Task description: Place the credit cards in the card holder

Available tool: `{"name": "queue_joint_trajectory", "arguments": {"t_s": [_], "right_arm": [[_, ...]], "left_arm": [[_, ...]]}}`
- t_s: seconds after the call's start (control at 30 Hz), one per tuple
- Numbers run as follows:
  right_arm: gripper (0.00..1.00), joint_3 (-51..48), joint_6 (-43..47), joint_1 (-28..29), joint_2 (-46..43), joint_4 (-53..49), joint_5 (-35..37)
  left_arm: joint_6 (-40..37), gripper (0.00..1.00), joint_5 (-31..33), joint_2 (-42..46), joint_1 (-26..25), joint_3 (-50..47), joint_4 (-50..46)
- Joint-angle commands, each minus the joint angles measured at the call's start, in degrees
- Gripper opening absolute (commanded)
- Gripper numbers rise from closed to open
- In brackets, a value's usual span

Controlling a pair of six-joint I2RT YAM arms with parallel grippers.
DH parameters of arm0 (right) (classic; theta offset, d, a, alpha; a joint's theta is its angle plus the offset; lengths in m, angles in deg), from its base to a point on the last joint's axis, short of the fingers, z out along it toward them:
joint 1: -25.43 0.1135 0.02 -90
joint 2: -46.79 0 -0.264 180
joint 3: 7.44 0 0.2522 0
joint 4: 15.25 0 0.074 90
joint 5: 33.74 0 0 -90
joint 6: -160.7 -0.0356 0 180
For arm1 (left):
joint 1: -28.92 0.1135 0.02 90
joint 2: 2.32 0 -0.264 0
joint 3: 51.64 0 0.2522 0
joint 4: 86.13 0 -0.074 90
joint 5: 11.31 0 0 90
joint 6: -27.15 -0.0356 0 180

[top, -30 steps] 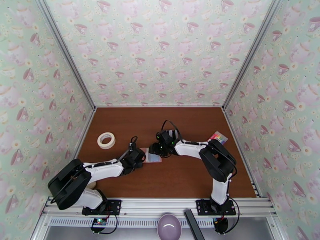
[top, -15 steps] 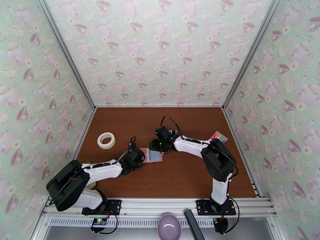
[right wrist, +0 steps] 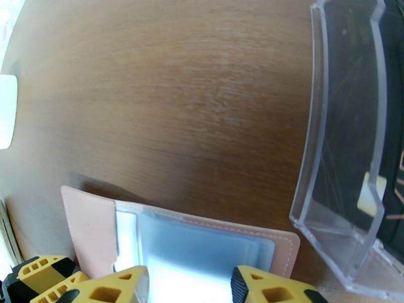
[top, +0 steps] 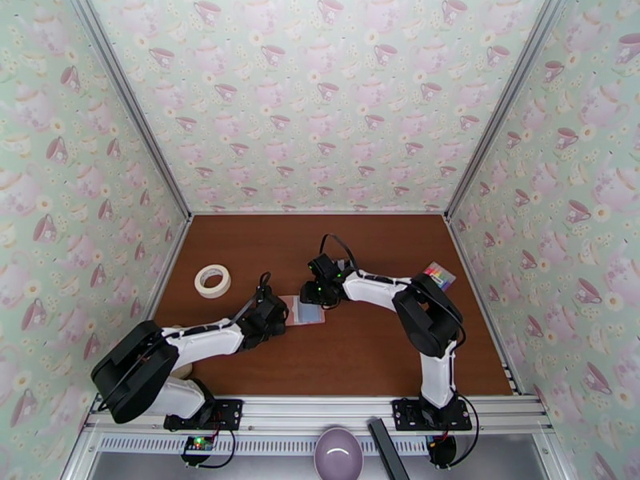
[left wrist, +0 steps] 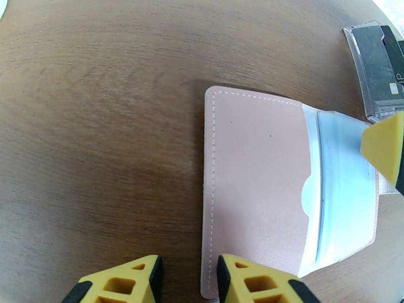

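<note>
1. Top external view: the pink card holder (top: 308, 312) lies open and flat about the middle of the tabletop (top: 360, 362). The left arm reaches it from the near left corner and the right arm from the right edge.
2. The left jaws are parted by a narrow gap with bare wood showing between them. One yellow fingertip (left wrist: 252, 279) sits over a corner of the pink cover, and nothing is clamped.
3. The right jaws stand partly open above the pale clear pockets (right wrist: 202, 253) with nothing between them. I cannot tell whether they touch the plastic.
4. Black cards (left wrist: 376, 61) stand in a clear rack (right wrist: 343, 147) just beside the card holder's corner.
5. A tape roll (top: 213, 281) lies near the left edge, and a striped pad (top: 437, 274) by the right edge. Both are well apart from the card holder.
</note>
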Motion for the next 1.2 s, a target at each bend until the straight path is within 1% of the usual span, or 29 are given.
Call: {"name": "queue_joint_trajectory", "arguments": {"t_s": [0.0, 0.6, 0.8, 0.9, 1.0, 1.1, 1.17], "right_arm": [[0.49, 1.0, 0.5, 0.1, 1.3, -0.4, -0.7], [0.48, 1.0, -1.0, 2.7, 2.3, 0.5, -2.0], [0.48, -0.3, -3.0, 2.8, 1.8, 3.4, -5.0], [0.48, -1.3, -5.2, 2.7, 2.1, 7.1, -8.9], [0.48, -2.6, -8.0, 2.7, 2.6, 11.2, -12.1], [0.48, -3.8, -9.9, 2.6, 2.9, 13.4, -13.0], [0.47, -5.0, -11.4, 2.2, 2.8, 15.3, -13.6]], "left_arm": [[0.5, 0.36, -3.8, -2.5, 1.0, -1.2, -1.7], [-0.8, 0.36, -6.2, -3.8, 3.3, -1.0, 0.1], [-2.1, 0.36, -7.0, -3.4, 4.5, -1.1, 0.6], [-3.0, 0.36, -7.7, -2.5, 4.7, -1.2, 1.0], [-3.5, 0.4, -8.4, -0.7, 4.7, -1.8, 1.7], [-4.2, 0.51, -9.1, 2.3, 4.7, -3.0, 2.2], [-4.7, 0.56, -9.4, 5.0, 4.6, -3.8, 2.0]]}}
